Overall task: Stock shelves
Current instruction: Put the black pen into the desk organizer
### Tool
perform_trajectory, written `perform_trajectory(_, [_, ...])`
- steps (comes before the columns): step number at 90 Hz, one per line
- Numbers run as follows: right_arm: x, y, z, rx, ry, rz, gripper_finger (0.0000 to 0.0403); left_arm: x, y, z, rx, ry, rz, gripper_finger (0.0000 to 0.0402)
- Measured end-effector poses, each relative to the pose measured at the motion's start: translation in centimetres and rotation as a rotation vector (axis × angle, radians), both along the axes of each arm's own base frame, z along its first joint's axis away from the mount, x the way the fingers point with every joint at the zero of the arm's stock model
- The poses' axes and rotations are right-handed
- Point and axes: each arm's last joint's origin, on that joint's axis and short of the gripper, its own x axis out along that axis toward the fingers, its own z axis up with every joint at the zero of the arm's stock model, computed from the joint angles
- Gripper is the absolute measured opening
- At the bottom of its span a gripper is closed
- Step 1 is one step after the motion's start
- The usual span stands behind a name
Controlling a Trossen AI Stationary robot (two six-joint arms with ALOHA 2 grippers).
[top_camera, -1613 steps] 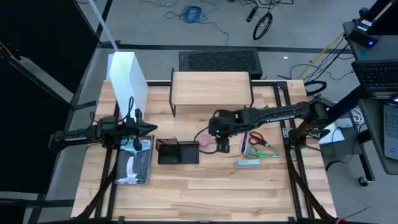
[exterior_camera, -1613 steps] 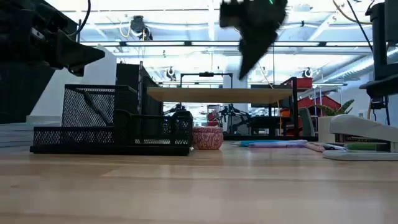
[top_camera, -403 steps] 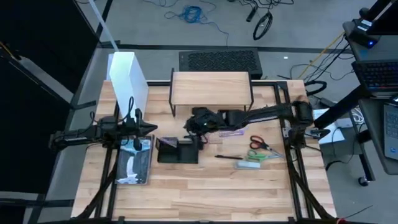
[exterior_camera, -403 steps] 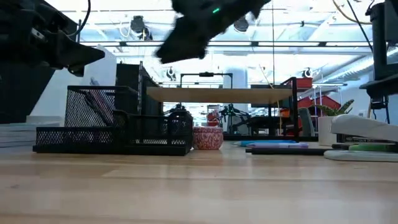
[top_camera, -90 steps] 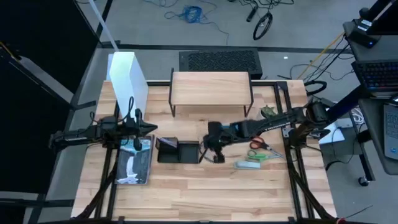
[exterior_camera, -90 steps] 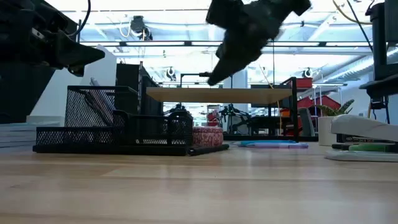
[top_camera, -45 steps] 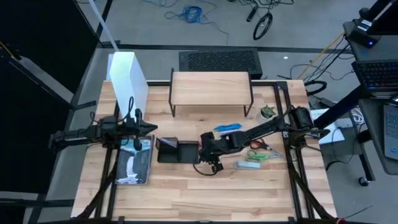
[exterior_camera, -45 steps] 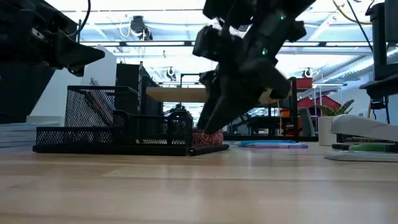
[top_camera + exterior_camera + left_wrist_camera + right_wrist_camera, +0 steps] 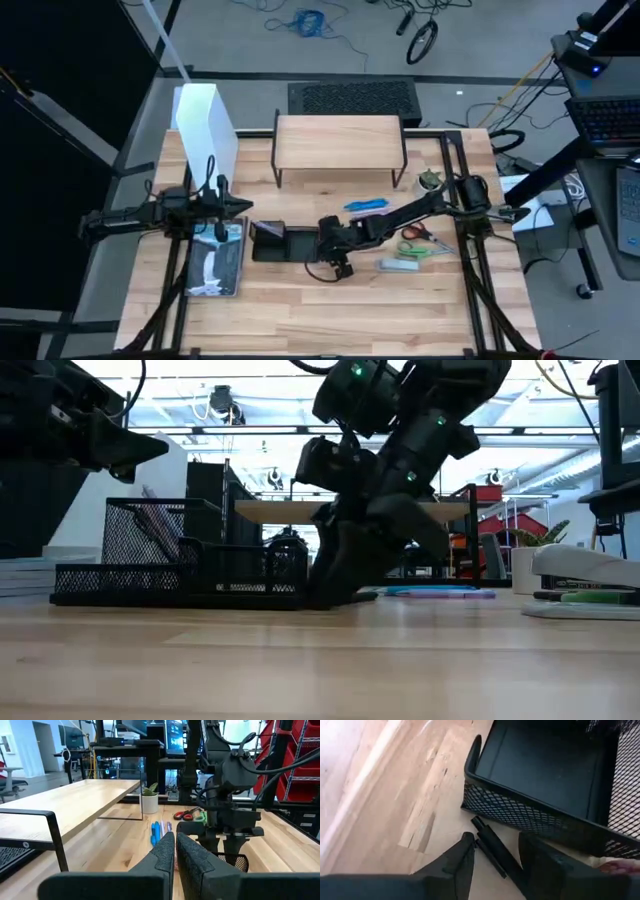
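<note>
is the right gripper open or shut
Open: the right gripper straddles a black marker on the table beside the organizer.

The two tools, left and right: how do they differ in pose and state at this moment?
1. The left tool has its fingers shut together; the right tool has its fingers open around a black pen.
2. The left tool hangs above the table near the book; the right tool is down at the tabletop beside the black organizer tray.
Both are dark and two-fingered.
</note>
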Motion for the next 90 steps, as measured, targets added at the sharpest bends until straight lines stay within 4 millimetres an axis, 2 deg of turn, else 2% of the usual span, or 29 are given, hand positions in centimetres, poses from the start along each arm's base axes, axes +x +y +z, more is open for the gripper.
perform_trajectory(21, [-0.3,-0.5,-0.3,0.064,0.055,-0.039,0.0018,0.0,0.0,0.0,0.0,0.0,0.0,0.0004])
perform_trajectory(45, [-0.4,-0.2,0.1,0.081,0.051,-0.077,0.0017,0.0,0.0,0.0,0.0,0.0,0.0,0.0004])
perform_trajectory(60, [-0.8,-0.2,1.7,0.092,0.05,-0.088,0.0016,0.0,0.0,0.0,0.0,0.001,0.0,0.0004])
perform_trajectory(66, [-0.9,-0.2,2.9,0.098,0.021,-0.087,0.0002,0.0,0.0,0.0,0.0,0.0,0.0,0.0004])
perform_trajectory(90, [-1.7,-0.5,7.8,0.128,-0.109,-0.089,0.0005,0.0,0.0,0.0,0.0,0.0,0.0,0.0004])
